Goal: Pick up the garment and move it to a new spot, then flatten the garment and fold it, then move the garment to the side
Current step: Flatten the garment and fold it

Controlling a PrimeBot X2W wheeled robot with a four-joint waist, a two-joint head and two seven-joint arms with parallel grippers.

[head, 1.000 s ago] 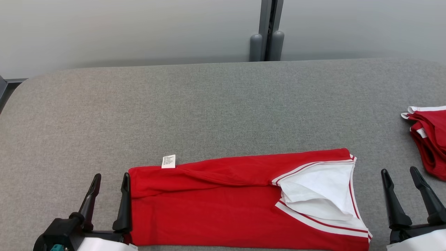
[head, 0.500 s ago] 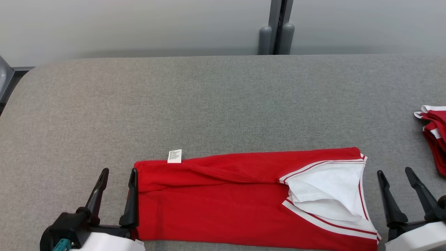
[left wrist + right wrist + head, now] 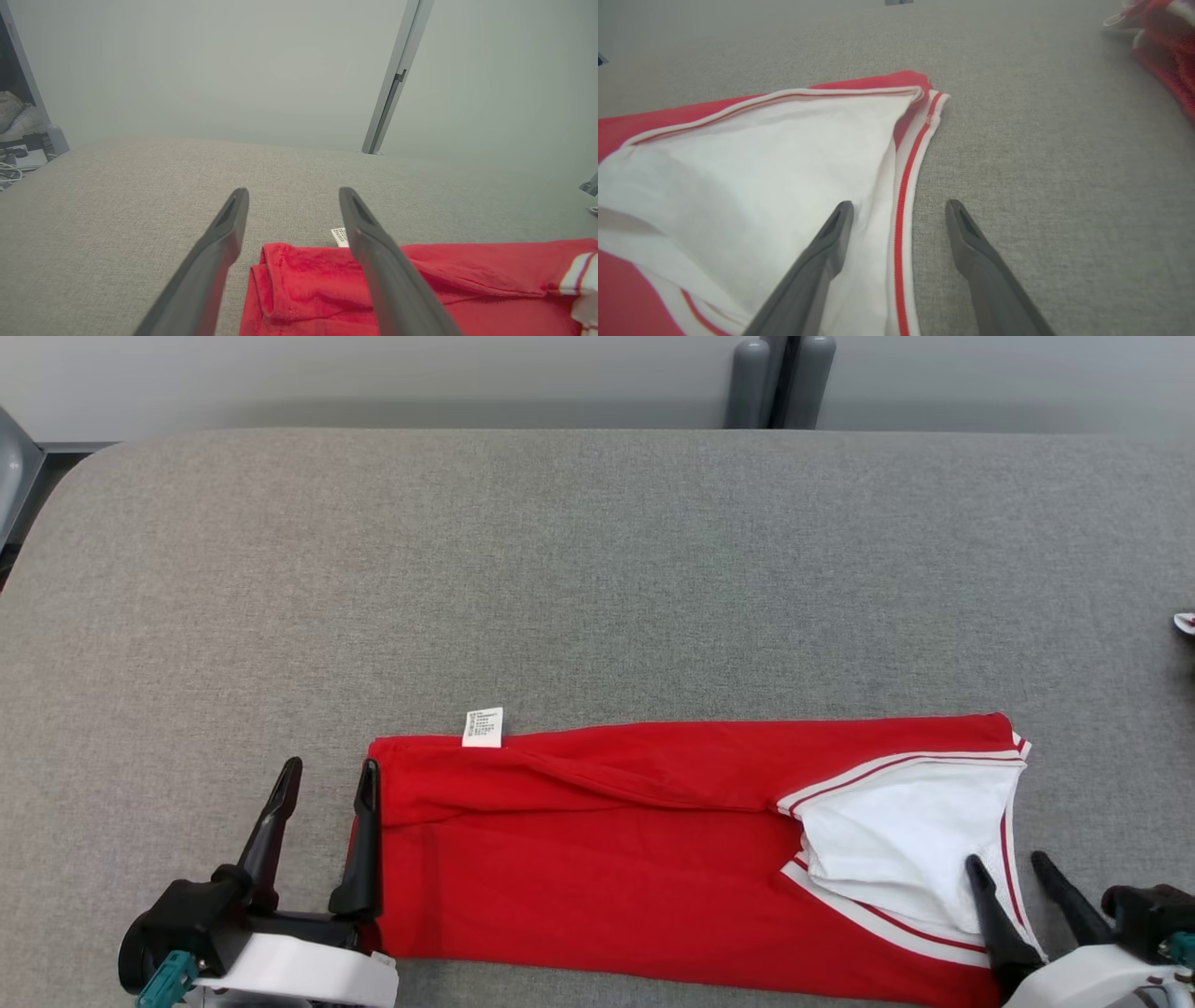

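Lying flat near the front edge of the one grey fabric-covered table (image 3: 560, 569) is one red garment (image 3: 597, 859) with white striped trim, folded into a long band. Its white inner side is showing at the robot's right end. One white care label (image 3: 483, 727) is sticking out from its far edge near the left end. Two grippers are being recorded. The left gripper (image 3: 332, 765) is standing with jaws wide and holding nothing, straddling the garment's left edge, with one finger over cloth and the other over bare table. The right gripper (image 3: 1006, 859) is likewise gaping and empty, straddling the trimmed right edge. One further red-and-white garment heap (image 3: 1167, 51) is sitting well apart to the right
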